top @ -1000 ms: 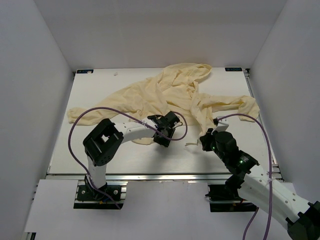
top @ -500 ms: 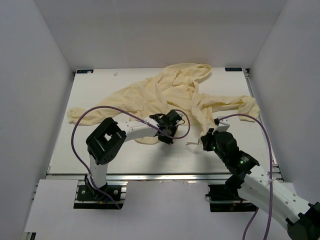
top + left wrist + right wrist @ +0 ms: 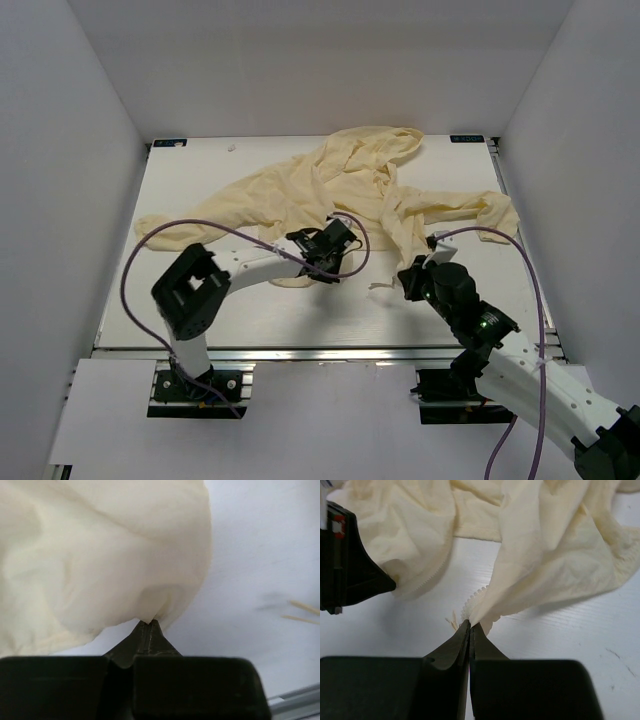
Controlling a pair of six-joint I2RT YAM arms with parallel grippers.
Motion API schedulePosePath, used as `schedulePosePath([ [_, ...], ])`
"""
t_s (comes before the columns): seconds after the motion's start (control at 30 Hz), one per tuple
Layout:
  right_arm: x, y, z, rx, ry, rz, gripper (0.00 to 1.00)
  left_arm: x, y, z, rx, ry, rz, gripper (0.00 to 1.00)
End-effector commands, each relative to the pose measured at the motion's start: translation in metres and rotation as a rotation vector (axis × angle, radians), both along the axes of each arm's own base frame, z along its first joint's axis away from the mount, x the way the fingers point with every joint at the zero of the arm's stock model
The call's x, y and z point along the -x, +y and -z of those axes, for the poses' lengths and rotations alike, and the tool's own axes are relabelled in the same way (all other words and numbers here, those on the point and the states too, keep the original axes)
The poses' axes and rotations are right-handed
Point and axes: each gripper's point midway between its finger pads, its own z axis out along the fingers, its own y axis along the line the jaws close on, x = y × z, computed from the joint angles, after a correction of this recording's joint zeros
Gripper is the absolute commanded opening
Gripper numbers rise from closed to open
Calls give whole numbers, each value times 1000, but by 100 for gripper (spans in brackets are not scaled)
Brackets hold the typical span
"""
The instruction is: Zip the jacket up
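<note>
My left claw [image 3: 149, 623] slid slightly toward the far side since before, clamped on a jacket [image 3: 330, 185] fold; the jacket sprawls across the bench's [image 3: 200, 300] far half. Right claw [image 3: 470, 625] stays pinched on its toothed edge [image 3: 474, 597]. The left pinch is in plain view.

A white table [image 3: 190, 170] fills the floor of a plain white booth; the back wall [image 3: 320, 60] rises from its far edge, the left wall [image 3: 60, 150] and right wall [image 3: 590, 130] from its side edges; a metal rail [image 3: 330, 355] runs along the near edge, with a flat white panel [image 3: 100, 400] below it; small dark tags [image 3: 170, 143] mark the far corners (the other sits at the far right); a tiny white scrap [image 3: 231, 148] lies by the far-left corner; light is even, shadows soft.
</note>
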Motion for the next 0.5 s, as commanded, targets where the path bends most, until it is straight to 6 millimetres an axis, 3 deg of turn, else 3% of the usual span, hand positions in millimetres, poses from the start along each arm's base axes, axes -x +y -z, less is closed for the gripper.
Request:
schedulePosePath([
  [0.0,-7,26,-43,-93,-139,-116,0,-26,-9,-94,222,-228,-75,0],
  [0.07,-6,41,-55,-141,-167,-188,0,-25,-10,-127,336,-301,-70,0],
  [0.23,8,76,-73,-261,-217,-387,0,-13,-7,-176,530,-402,-48,0],
  [0.27,7,81,-94,-318,-305,-412,0,-10,-2,-188,566,-435,-49,0],
  [0.3,9,83,-94,-338,-326,-430,0,-9,1,-194,583,-450,-56,0],
  [0.4,12,89,-122,-413,-426,-470,0,-6,8,-204,622,-479,-73,0],
  [0.47,14,95,-129,-444,-437,-502,0,-2,7,-204,665,-481,-69,0],
])
